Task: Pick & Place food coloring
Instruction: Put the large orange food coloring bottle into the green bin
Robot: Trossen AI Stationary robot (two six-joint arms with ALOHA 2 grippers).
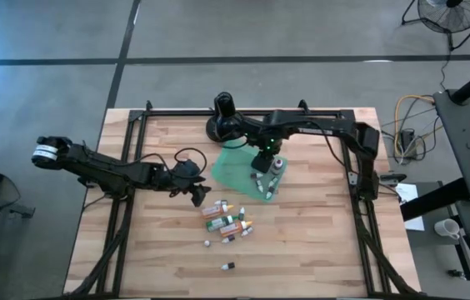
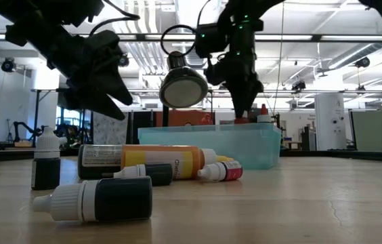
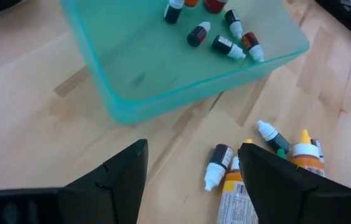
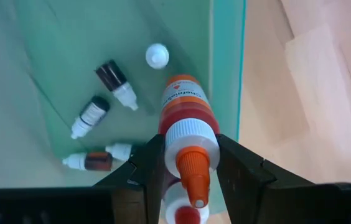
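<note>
Several small food coloring bottles [image 1: 227, 219] lie on their sides in a loose pile on the wooden table, seen close up in the low view [image 2: 164, 163]. More of them lie in the flat teal tray [image 1: 233, 171] [image 4: 51, 74]. My right gripper [image 1: 262, 164] [image 4: 191, 168] hangs over the tray's right part, pointing down, shut on an orange-red bottle. My left gripper [image 1: 197, 197] [image 3: 191, 180] hovers open just left of the pile, touching nothing; bottles [image 3: 275, 162] show past its fingers. My right gripper pinches an orange-red bottle between its two fingers at the white collar [image 4: 191, 138] just below the orange cap. The fingers come from above, pointing down. The bottle stands upright, cap up, inside the tray; whether its base rests on the tray floor I cannot tell.
A black round-based stand [image 1: 222, 121] stands at the tray's far edge. Two stray small bottles [image 1: 228, 266] [image 1: 207, 243] lie nearer the table's near edge. Another bottle with a red cap [image 2: 264, 112] stands upright in the tray beside my right gripper. Bare wood lies left and right.
</note>
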